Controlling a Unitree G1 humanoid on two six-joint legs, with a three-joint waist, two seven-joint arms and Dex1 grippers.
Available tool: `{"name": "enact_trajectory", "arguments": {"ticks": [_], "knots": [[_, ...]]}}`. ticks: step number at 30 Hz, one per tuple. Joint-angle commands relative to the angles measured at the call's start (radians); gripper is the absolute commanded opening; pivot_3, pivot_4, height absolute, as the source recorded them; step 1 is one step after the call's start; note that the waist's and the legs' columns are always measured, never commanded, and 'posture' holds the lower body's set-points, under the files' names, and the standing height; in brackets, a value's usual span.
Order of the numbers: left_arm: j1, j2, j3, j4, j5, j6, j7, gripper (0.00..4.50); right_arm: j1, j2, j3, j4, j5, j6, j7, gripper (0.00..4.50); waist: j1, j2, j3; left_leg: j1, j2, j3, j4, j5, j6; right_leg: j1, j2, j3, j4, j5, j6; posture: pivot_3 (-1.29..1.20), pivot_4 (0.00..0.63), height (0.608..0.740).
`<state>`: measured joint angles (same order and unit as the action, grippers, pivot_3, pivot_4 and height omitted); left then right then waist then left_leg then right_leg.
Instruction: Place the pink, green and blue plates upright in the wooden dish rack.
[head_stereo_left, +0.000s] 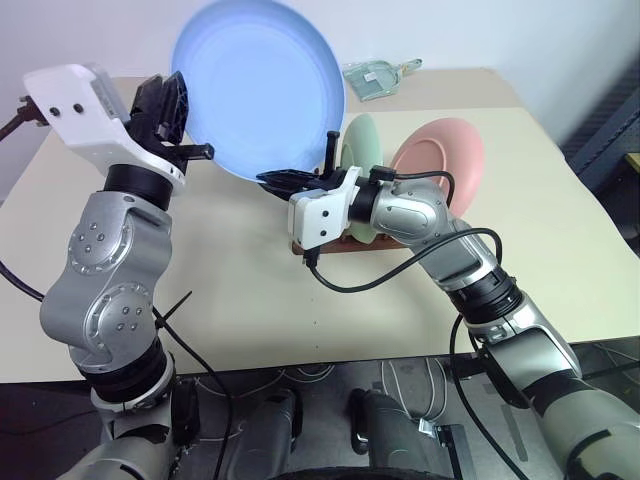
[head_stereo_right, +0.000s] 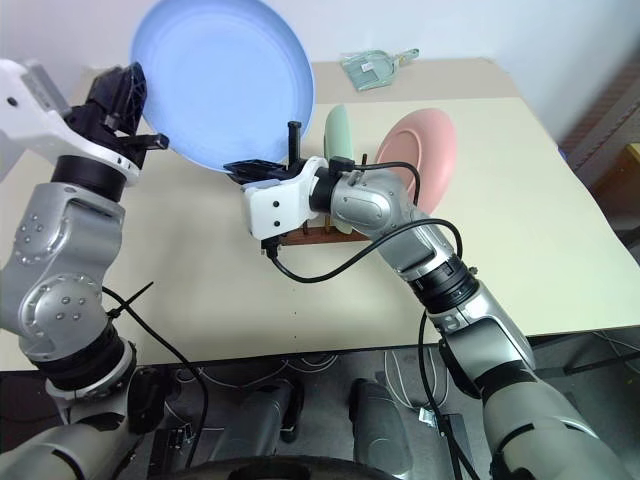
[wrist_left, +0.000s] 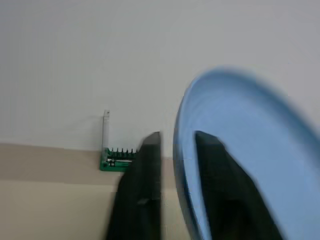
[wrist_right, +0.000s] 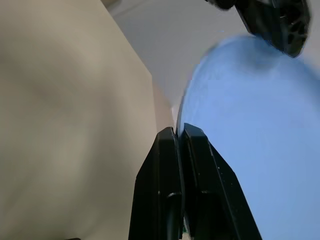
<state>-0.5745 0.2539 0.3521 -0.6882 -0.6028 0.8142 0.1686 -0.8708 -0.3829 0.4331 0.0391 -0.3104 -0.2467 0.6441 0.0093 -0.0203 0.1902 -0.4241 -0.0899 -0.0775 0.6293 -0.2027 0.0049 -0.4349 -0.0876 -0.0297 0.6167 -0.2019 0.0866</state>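
1. Blue plate (head_stereo_left: 258, 90) is held up in the air over the worktop (head_stereo_left: 520, 230), face tilted toward the camera, between the two arms
2. Right gripper (head_stereo_left: 283, 181) is pinched tight on the plate's lower rim; the right wrist view shows both fingers pressed together with the rim edge caught between them
3. Left gripper (head_stereo_left: 168, 108) is at the plate's left rim. The left wrist view shows its fingers (wrist_left: 142, 200) standing apart, one on each side of the rim with a gap; it looks like a loosened hold, so the plate's weight is probably on the right gripper alone, as in a hand-over
4. Green plate (head_stereo_left: 362, 150) and pink plate (head_stereo_left: 440, 160) already stand upright in the wooden dish rack (head_stereo_left: 340, 244), just behind the right arm. Only the blue plate is left to rack
5. Head views give the rack and both racked plates; the left wrist view adds a small green holder (wrist_left: 117, 159) at the far worktop edge
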Motion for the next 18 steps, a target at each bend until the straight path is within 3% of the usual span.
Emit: {"name": "enact_trajectory", "arguments": {"ticks": [1,2,4,6,11,15,18], "knots": [[-0.026,-0.001,0.029,-0.035,-0.038,-0.008,0.017,3.09,-0.011,0.013,-0.029,-0.021,0.003,-0.007,-0.007,0.00,0.000,0.000,0.000,0.000,0.000,0.000,0.000,0.000,0.000,0.000,0.000,0.000,0.000,0.000,0.000,0.00,0.150,0.740],[-0.032,-0.007,0.044,-0.026,-0.052,-0.008,0.032,3.64,-0.011,0.015,-0.030,-0.021,0.006,-0.006,-0.005,0.00,0.000,0.000,0.000,0.000,0.000,0.000,0.000,0.000,0.000,0.000,0.000,0.000,0.000,0.000,0.000,0.00,0.150,0.740],[-0.092,-0.045,0.194,0.023,-0.161,-0.077,0.119,4.45,-0.006,0.028,-0.037,-0.032,0.035,0.005,0.003,0.00,0.001,0.000,0.000,0.000,0.000,0.000,0.000,0.000,0.000,0.000,0.000,0.000,0.000,0.000,0.000,0.00,0.150,0.740],[-0.121,-0.038,0.296,0.054,-0.215,-0.123,0.163,4.45,-0.001,0.039,-0.042,-0.044,0.059,0.011,0.014,0.00,-0.005,0.000,0.000,0.000,0.000,0.000,0.000,0.000,0.001,0.000,0.000,0.000,0.000,0.000,0.000,0.00,0.150,0.740],[-0.003,0.149,0.394,0.126,-0.153,-0.169,0.074,4.45,0.011,0.115,-0.077,-0.113,0.218,0.119,0.056,0.00,-0.019,0.000,0.000,0.003,0.001,0.000,-0.002,0.003,-0.004,0.001,0.001,0.000,0.002,0.000,-0.001,0.00,0.150,0.740],[0.257,0.265,0.412,0.186,-0.122,-0.192,-0.133,4.45,0.027,0.214,-0.161,-0.223,0.490,0.385,0.079,0.00,-0.027,0.001,0.000,0.005,0.001,0.000,-0.003,0.001,-0.001,0.001,0.001,0.002,0.003,0.000,-0.001,0.00,0.150,0.740],[0.455,0.299,0.343,0.166,-0.104,-0.206,-0.293,4.45,0.022,0.258,-0.242,-0.296,0.690,0.602,0.061,0.00,-0.021,0.000,0.000,0.008,0.001,0.000,-0.005,0.000,-0.001,0.003,0.001,0.002,0.003,0.000,-0.002,0.00,0.150,0.740]]}}
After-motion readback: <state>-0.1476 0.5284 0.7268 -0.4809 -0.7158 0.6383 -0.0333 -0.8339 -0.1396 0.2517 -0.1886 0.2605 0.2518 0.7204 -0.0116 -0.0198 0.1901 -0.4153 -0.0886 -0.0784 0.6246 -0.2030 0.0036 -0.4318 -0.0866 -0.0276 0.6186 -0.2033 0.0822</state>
